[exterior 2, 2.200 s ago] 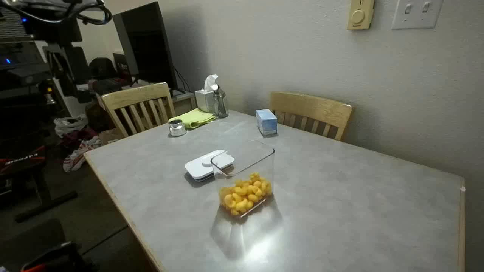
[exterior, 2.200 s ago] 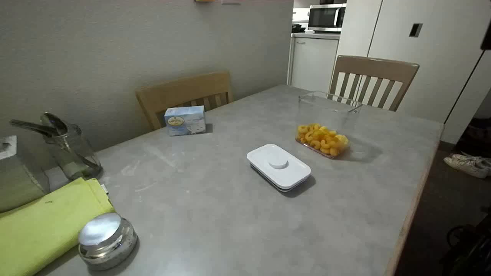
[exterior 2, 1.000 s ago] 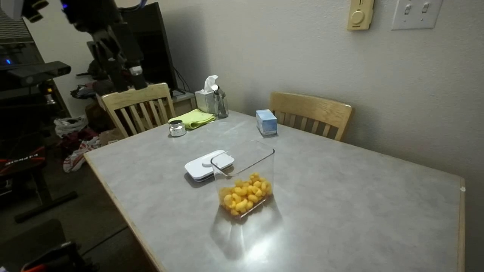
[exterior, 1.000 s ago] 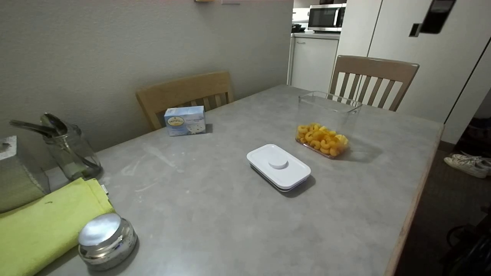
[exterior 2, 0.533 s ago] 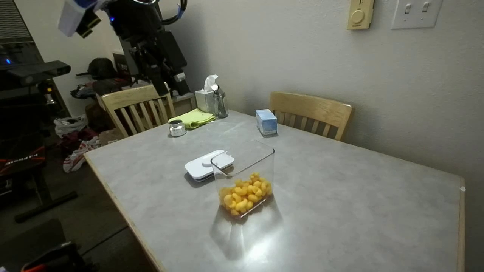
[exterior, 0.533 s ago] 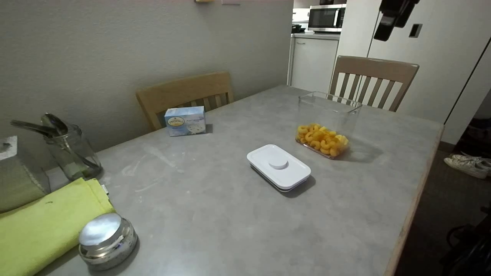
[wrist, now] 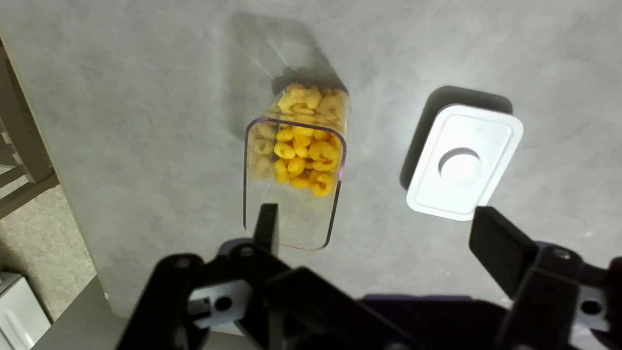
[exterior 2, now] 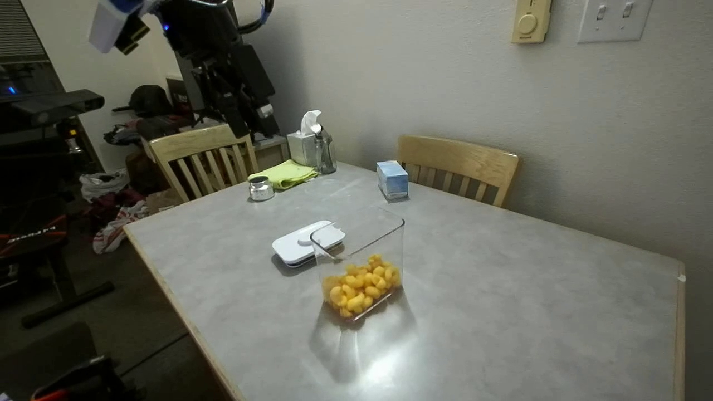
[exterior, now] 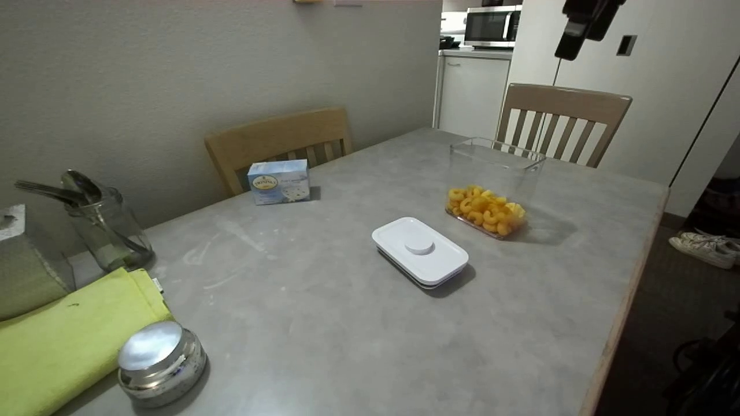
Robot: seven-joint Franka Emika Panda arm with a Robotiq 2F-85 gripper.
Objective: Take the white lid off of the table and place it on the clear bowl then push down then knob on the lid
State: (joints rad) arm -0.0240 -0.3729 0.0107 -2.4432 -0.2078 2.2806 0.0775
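The white lid (exterior: 437,264) lies flat on the grey table (exterior: 324,329), knob up; it also shows in an exterior view (exterior 2: 291,247) and the wrist view (wrist: 444,199). Its round knob (wrist: 460,168) is in its centre. The clear bowl (exterior 2: 367,243) is a tall, open, upright container with orange-yellow pieces in its bottom, standing beside the lid. In the wrist view the bowl's rim (wrist: 245,184) is left of the lid. My gripper (wrist: 377,211) is open and empty, high above the table; it also shows in both exterior views (exterior 2: 255,128) (exterior: 584,41).
A blue-white tea box (exterior: 280,183) stands near the wall side. A shiny metal jar (exterior: 162,367), a yellow-green cloth (exterior: 75,341), a glass jar with cutlery (exterior: 115,237) and a tissue box (exterior 2: 302,149) stand at one end. Wooden chairs (exterior 2: 459,167) surround the table.
My gripper has come from the left in an exterior view toward the table; in the last half second it has barely shifted. The lid and bowl have not moved.
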